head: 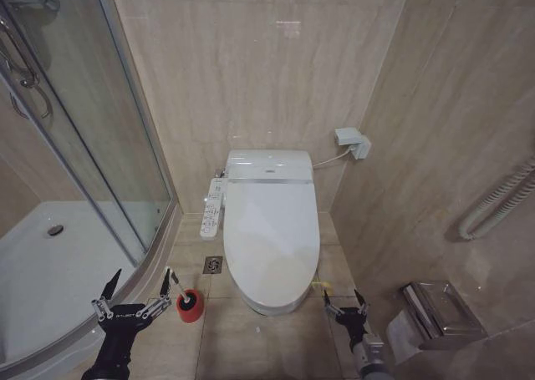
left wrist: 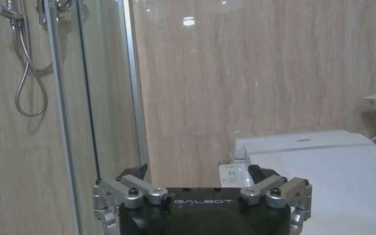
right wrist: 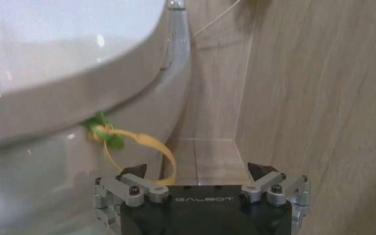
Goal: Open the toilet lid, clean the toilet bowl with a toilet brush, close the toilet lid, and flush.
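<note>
Right pincer (head: 345, 301) — spread, empty — sat just beside the closed toilet lid (head: 272, 234)'s front-right edge, its yellow-green strap loop (right wrist: 135, 147) hanging directly ahead; left pincer (head: 138, 292), also spread, lay farther off.

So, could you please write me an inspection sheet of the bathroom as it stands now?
Surface: beige tiled floor, floor drain beside the toilet.
Job's things: lid shut, yellow-green strap hanging at its front edge; brush standing in red holder.
Clutter: nothing seen.
Hands: left hand open, low beside the holder; right hand open, low by the strap.
Cables: cord from toilet to wall socket.
Surroundings: glass shower enclosure, button panel, paper holder.
</note>
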